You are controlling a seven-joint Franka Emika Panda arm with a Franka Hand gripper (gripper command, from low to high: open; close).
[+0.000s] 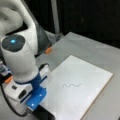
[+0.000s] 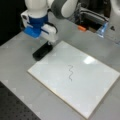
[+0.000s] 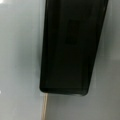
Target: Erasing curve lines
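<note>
Gripper (image 2: 49, 43) right over black eraser (image 2: 42, 51) beside whiteboard's (image 2: 85, 82) edge in a front view, fingers hidden, can't tell whether clamped. Curve lines (image 1: 71, 85) sitting untouched mid-board in both front views. Wrist view: just eraser (image 3: 71, 47) filling most of it.

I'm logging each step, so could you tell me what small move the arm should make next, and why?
Probably lower the hand onto the black eraser and grip it: the eraser lies beside the white board, and the curve lines remain unerased.
</note>
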